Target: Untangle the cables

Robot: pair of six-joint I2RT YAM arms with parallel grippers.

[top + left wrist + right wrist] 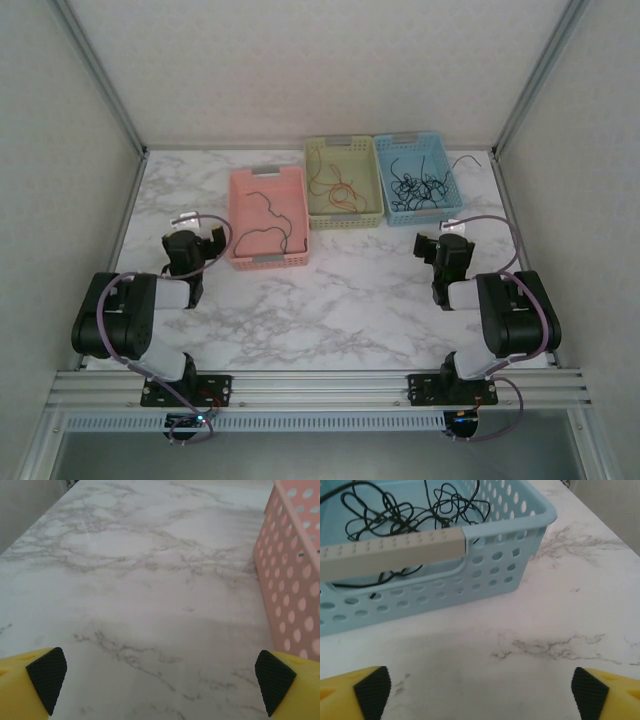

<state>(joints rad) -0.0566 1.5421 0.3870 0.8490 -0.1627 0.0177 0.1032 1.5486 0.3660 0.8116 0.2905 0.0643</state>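
Upper centre of the overhead view: three perforated baskets in a row on the marble table (330, 300). At left, set lower in the frame, a pink basket (236, 215) with one dark cable (270, 210) curling across its floor. In the middle, a pale green basket (312, 185) with orange-red cables (338, 192) in a loose snarl. At right, side by side with the green one, a blue basket (382, 178) with black cables (420, 188) in a dense clump. Just right of it, a loose strand (466, 160) on bare marble.

Left gripper (197, 228) just left of the pink basket, right gripper (440, 233) just below the blue one.

In the left wrist view, fingers spread wide, black pads (47, 677) at the bottom corners, only marble between, pink basket wall along the right edge.

In the right wrist view, likewise spread wide and holding nothing, pads (590, 692) at the bottom corners. Blue basket at upper left, grey handle strip (390, 550) across its near rim, black cables tangled behind it.
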